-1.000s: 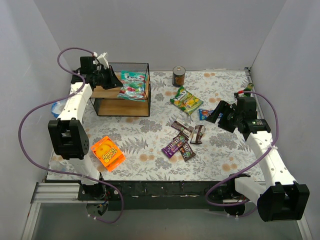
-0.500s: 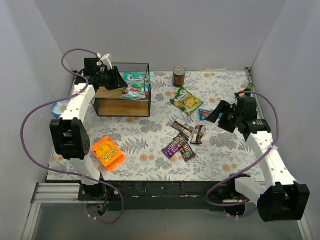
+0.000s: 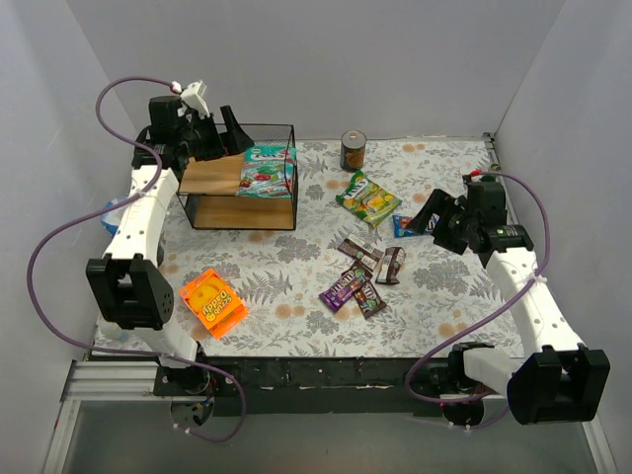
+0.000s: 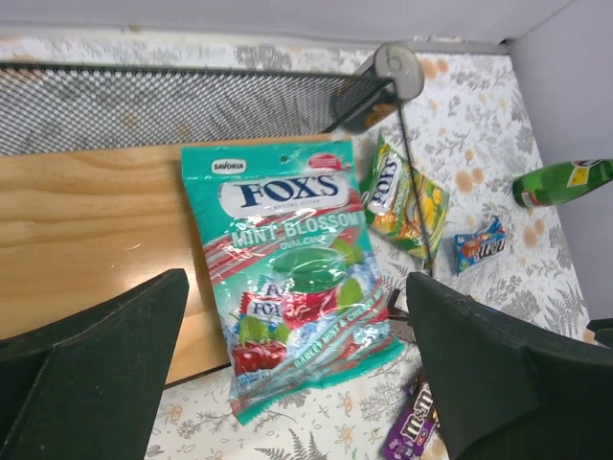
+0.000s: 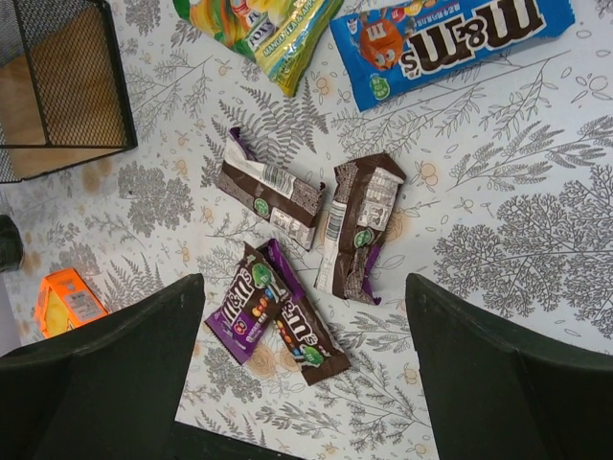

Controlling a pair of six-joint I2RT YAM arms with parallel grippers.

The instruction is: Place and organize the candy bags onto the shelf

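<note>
One bag is already placed: the teal bag (image 3: 265, 170) lies flat on the right end of the top board of the shelf (image 3: 207, 176), and its lower end appears to overhang the board's front edge. The left gripper (image 3: 219, 133) is held above the shelf's back left corner, jaws spread wide and nothing held. The step in hand is judged to be the release of this bag, with the fetching of another to follow.

The right gripper (image 3: 431, 213) is poised well to the right of the shelf, jaws wide and empty, over the loose bags. The yellow-green bag (image 3: 367, 197) lies to the right of the shelf, and the blue packet (image 3: 405, 225) just beyond it. The brown packets (image 3: 373, 259) and purple packets (image 3: 352, 292) are clustered in front of and to the right of the shelf, the purple pair overlapping.

Every packet lies flat, so a low descent and a pinch at an edge are likely called for.

Bare wood is left on the top board to the left of the teal bag. Thin wire rails run above the shelf's back and right side, so entry from above or from the front is favoured.
</note>
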